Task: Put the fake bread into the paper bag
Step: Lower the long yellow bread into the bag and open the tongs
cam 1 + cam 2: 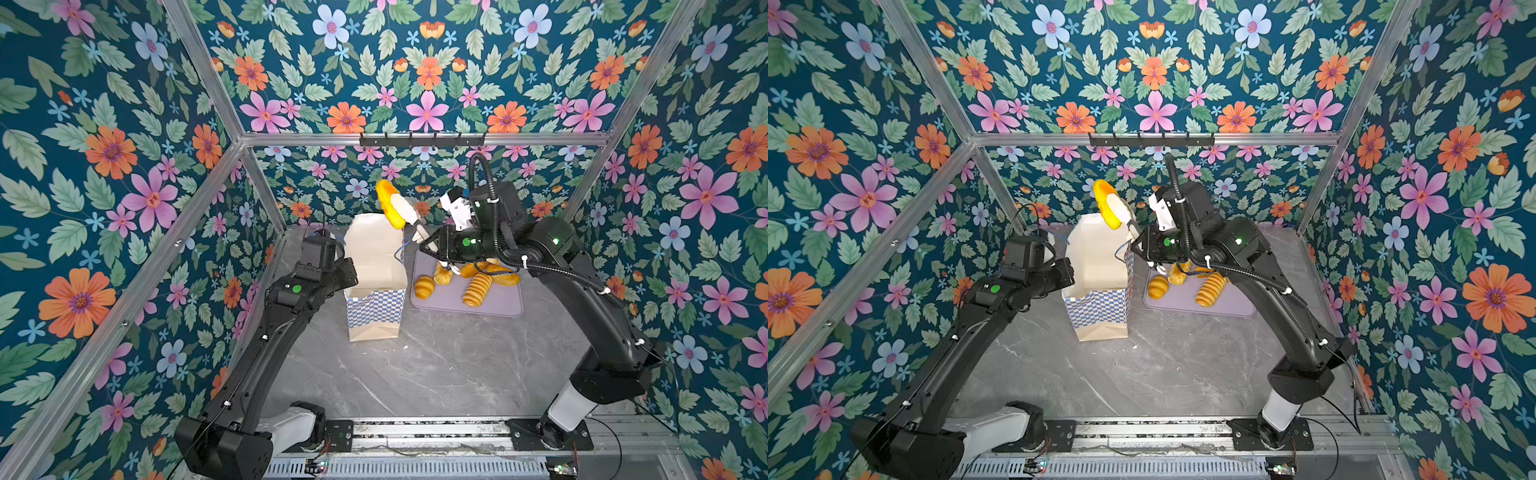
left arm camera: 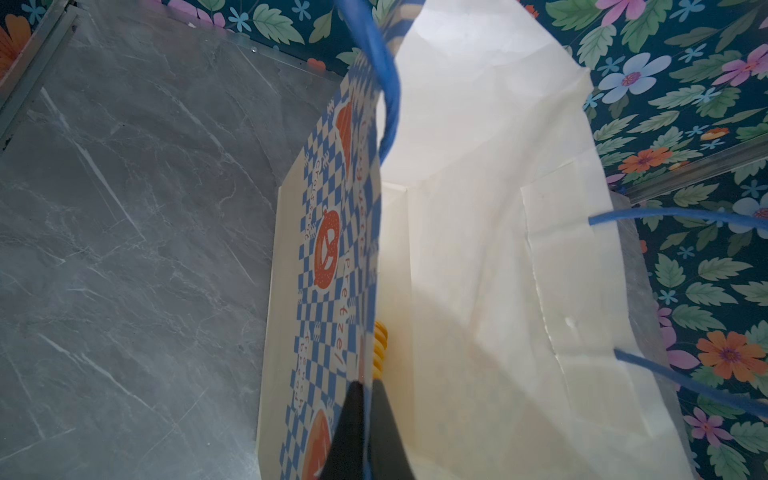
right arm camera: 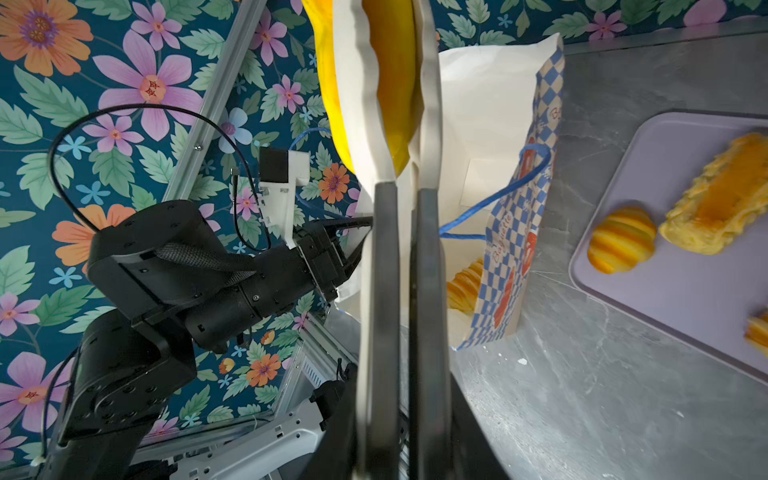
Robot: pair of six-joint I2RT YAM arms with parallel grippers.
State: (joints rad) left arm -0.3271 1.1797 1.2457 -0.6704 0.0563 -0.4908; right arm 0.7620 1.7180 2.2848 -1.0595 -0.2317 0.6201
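1 bread (image 1: 384, 193) aloft, upper centre of a top view, long axis steep | right claw (image 1: 399, 205) clamped on it | bag (image 1: 376, 309) mouth just below-left | left claw (image 2: 366, 384) pinched shut on bag wall

Both top views look down from high behind the arms' bases and share nearly the whole cell. The left wrist view peers closely into the paper bag (image 2: 478, 249). The right wrist view, also close, faces that bag and the lilac tray (image 3: 685, 299).
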